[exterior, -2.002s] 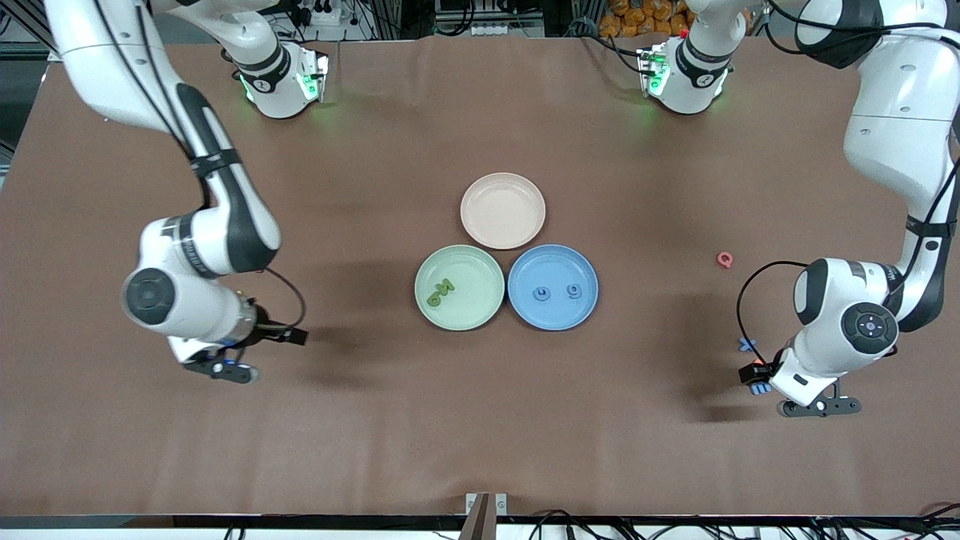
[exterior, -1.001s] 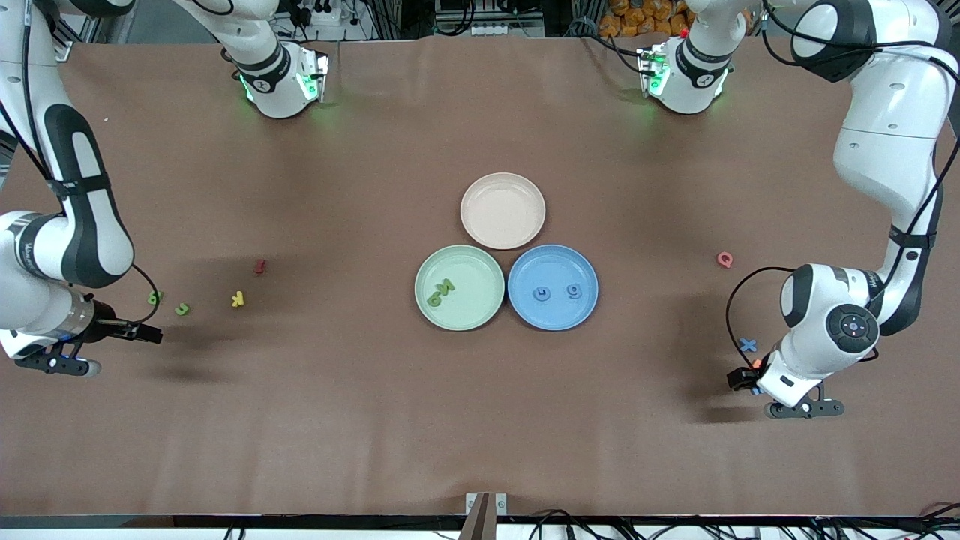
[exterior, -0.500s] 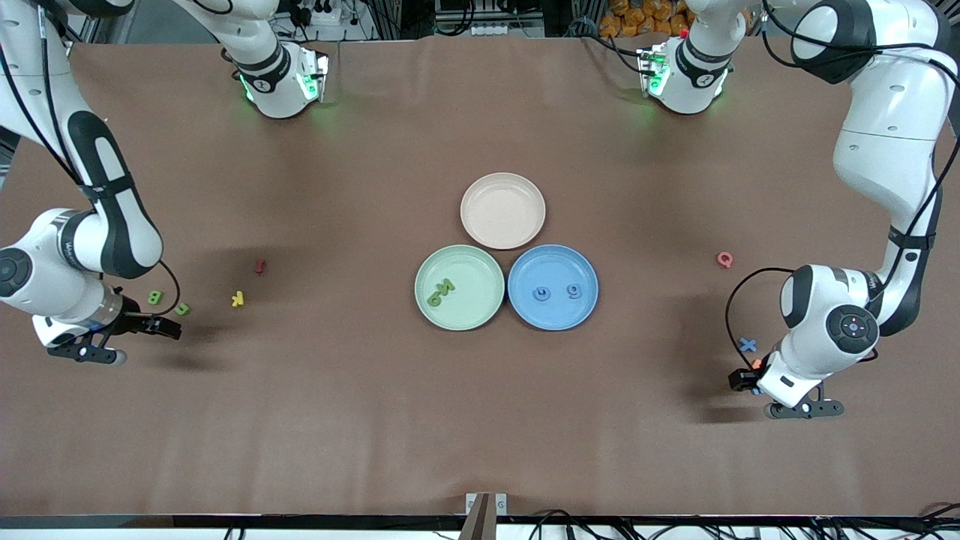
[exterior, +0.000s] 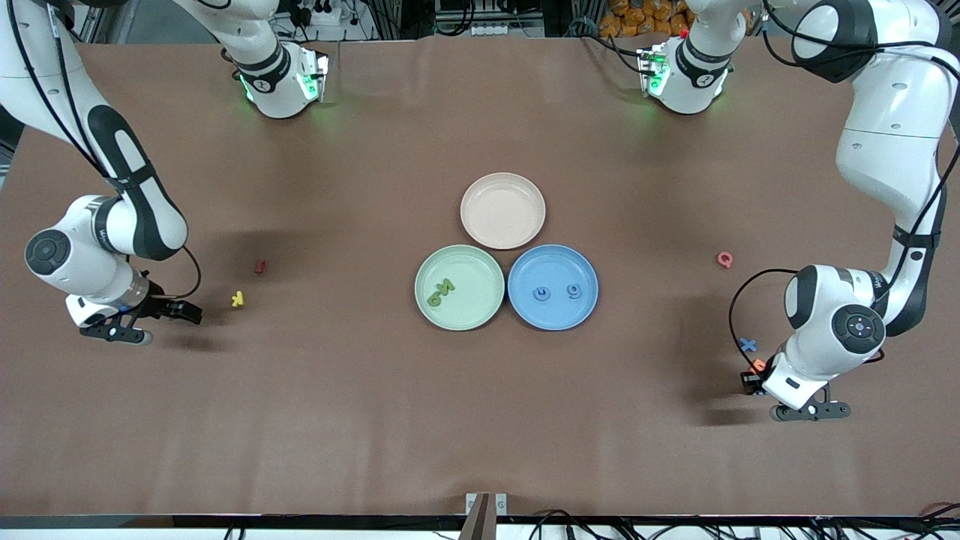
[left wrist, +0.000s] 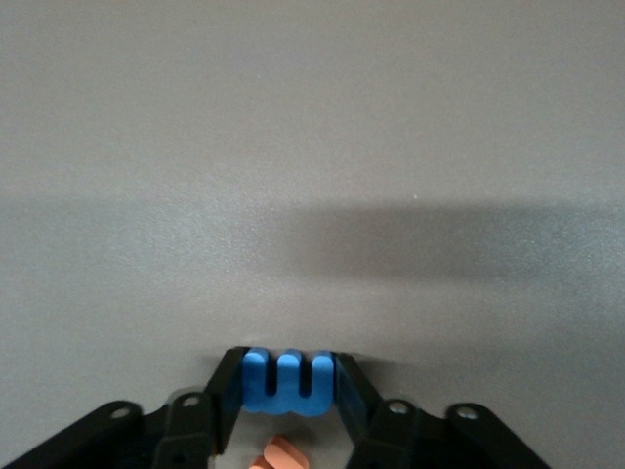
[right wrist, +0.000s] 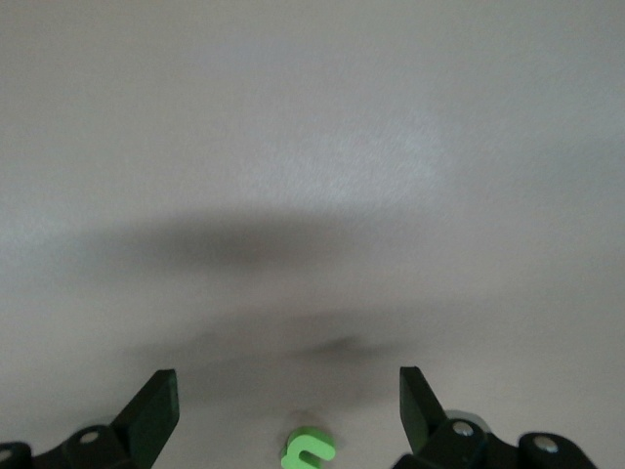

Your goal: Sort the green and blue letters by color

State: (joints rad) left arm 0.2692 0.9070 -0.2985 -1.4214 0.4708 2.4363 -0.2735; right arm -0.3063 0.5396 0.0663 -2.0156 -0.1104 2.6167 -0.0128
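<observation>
The left tool had closed its fingers on a blue letter, low over the tabletop beside an orange letter and a loose blue X, well away from the blue plate toward the left arm's end. The right tool stood wide open, holding nothing, with a green letter between its fingers. The blue plate carried two blue letters; the green plate carried two green letters; the pink plate was bare.
</observation>
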